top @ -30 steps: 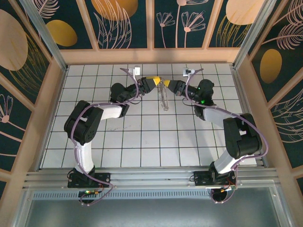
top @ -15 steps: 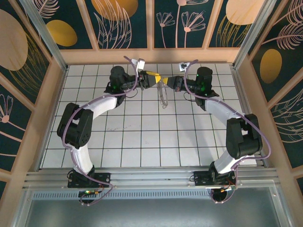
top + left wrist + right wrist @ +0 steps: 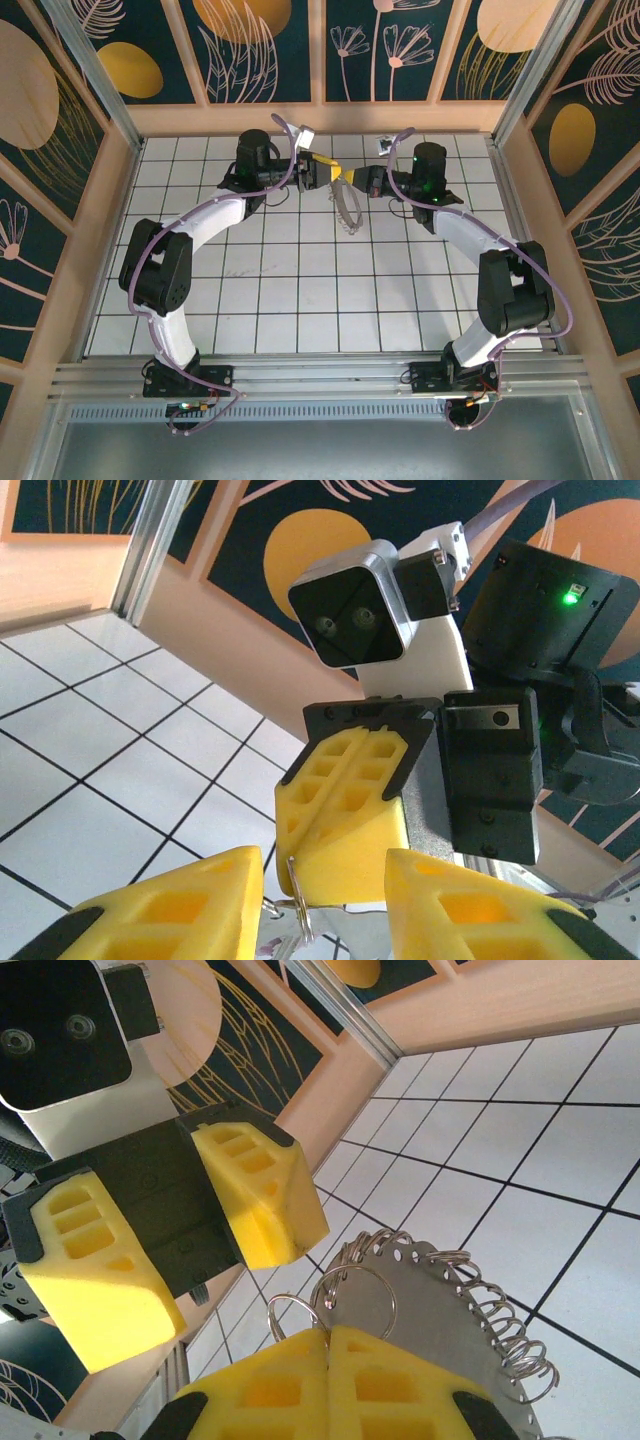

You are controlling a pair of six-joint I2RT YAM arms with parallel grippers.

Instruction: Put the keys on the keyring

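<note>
- R pincer [image 3: 328, 1338] clamped shut on keyring [image 3: 352, 1268]; held above bench [image 3: 300, 290], mid far edge; perforated metal disc [image 3: 440, 1310] beside it
- L pincer [image 3: 322, 890] jaws apart, tip-to-tip w/ R, ring just ahead; key not made out

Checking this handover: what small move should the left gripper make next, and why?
Probably close the left gripper gently on the keyring: in the left wrist view its wire hangs between the parted jaws, held out by the shut right gripper.
</note>
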